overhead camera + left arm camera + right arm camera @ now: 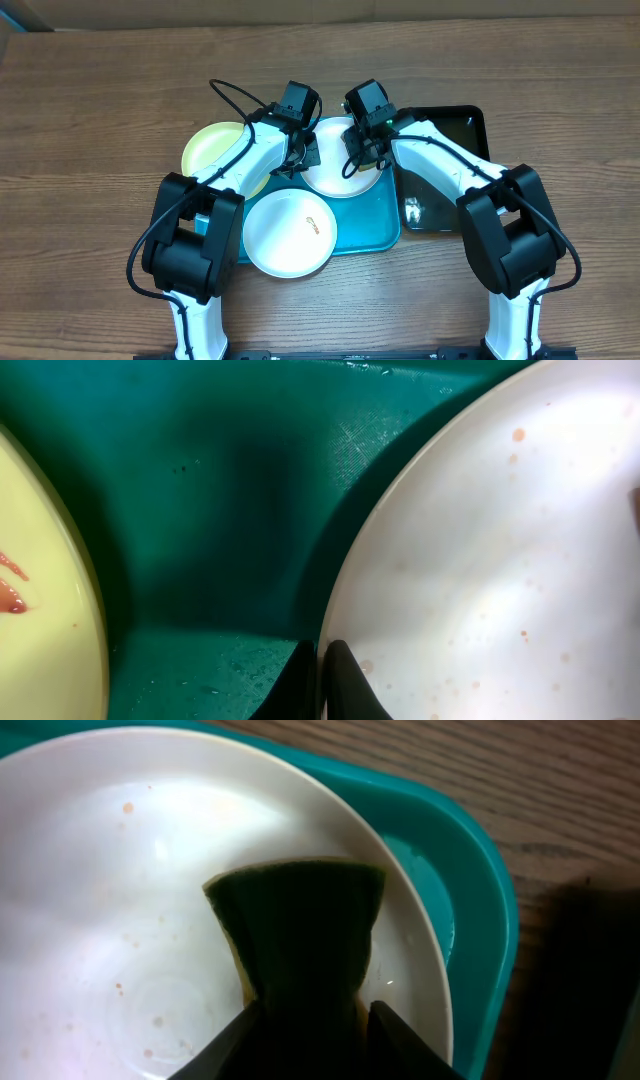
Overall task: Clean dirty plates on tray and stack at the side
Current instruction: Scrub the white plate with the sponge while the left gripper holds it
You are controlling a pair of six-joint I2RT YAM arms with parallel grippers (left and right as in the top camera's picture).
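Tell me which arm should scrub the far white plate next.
Right. The right end effector grips a dark green sponge on the round white plate in the turquoise plastic tray; the left end effector only pinches that plate's rim.

Overhead, even bright light falls on my desk [90, 100]; the grain is sharp and shadows under my arms [250, 160] are soft. At my left wrist the tray [200, 480] is dim under a broad shadow, while the white plate [480, 580] glares at the upper right. My right claw [315, 1020] and its sponge [300, 940] sit dark and soft-edged near the lens, with a bright patch on the plate behind.
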